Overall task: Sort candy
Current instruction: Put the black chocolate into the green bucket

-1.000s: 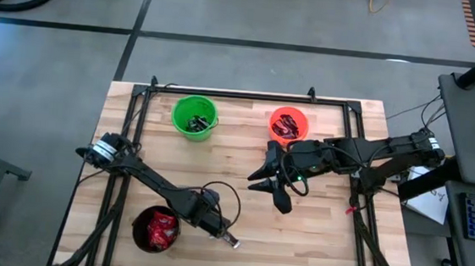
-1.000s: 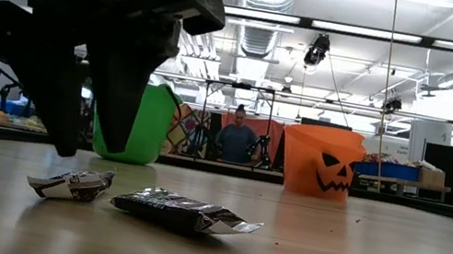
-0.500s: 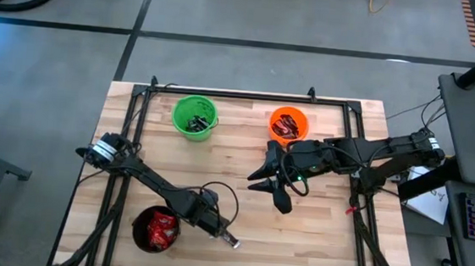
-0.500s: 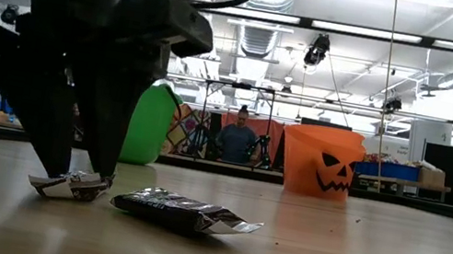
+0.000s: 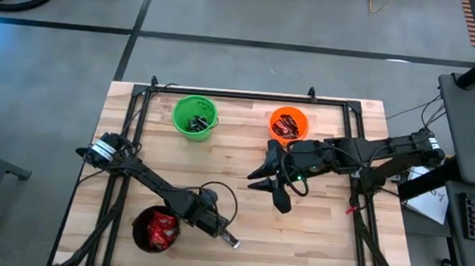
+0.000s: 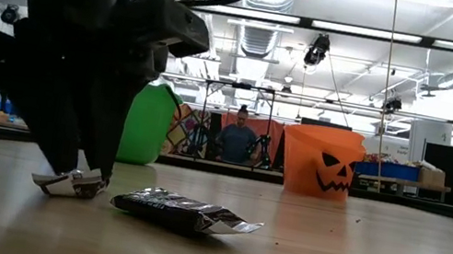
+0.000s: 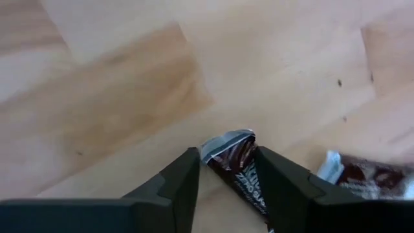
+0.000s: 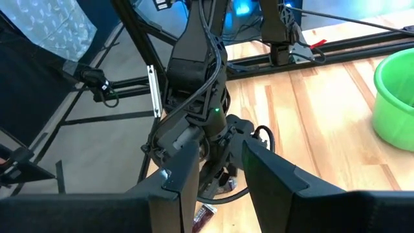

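Left gripper [image 7: 223, 173] stands down on the table [image 5: 322, 242] near its front edge, its two dark fingers [image 7: 178, 184] set narrowly on either side of a small black-silver bar [image 7: 236, 168], the pads at the wrapper's sides; in the low view the same gripper [image 6: 73, 177] has its fingertips at the crumpled wrapper [image 6: 72, 182] on the wood. Just beside that sweet lies a second candy, a longer dark bar [image 6: 183, 213] flat on the table (its silver end shows at the edge of the left wrist view [image 7: 369, 176]). From above, the left gripper [image 5: 228, 237] sits just to the right of the black bucket [image 5: 155, 230], which holds bright red packets [image 5: 160, 226].

Farther back on the table, the green bucket [image 5: 194, 117] holds a few dark pieces, and the orange bucket [image 5: 288, 125], with a pumpkin face on its side [image 6: 323, 163], holds dark brown-red bars.

Right gripper [image 5: 269, 186] waits near the table's middle, in front of the orange bucket and well apart from the left arm, with its fingers [image 8: 178, 171] spread and nothing between them.

Beyond the table, in the low view, a person [image 6: 237, 138] stands in the room between the green and orange buckets.
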`<move>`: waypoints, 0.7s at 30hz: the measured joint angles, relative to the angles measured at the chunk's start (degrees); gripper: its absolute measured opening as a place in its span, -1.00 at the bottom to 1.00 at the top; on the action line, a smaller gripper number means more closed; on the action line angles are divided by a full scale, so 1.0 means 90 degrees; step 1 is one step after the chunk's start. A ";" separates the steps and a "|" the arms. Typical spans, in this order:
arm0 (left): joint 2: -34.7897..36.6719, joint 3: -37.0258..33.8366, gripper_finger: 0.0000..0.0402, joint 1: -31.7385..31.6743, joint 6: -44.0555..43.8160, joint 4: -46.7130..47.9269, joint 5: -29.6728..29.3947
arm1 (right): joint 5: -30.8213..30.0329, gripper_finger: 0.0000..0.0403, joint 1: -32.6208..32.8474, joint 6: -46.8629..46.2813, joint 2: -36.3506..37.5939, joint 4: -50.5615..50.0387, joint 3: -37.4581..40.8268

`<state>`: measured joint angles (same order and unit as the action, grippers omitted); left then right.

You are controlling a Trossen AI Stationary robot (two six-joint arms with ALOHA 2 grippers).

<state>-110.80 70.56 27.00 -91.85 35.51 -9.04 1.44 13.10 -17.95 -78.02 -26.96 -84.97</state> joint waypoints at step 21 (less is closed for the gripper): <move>0.0054 0.0631 -1.00 -0.0315 0.1028 0.1011 -0.0338 | -0.0002 -0.45 0.0000 -0.0107 0.0008 -0.0028 0.0000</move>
<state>-110.32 76.24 24.17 -82.60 44.61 -12.09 1.42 13.10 -18.91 -77.94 -27.22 -84.97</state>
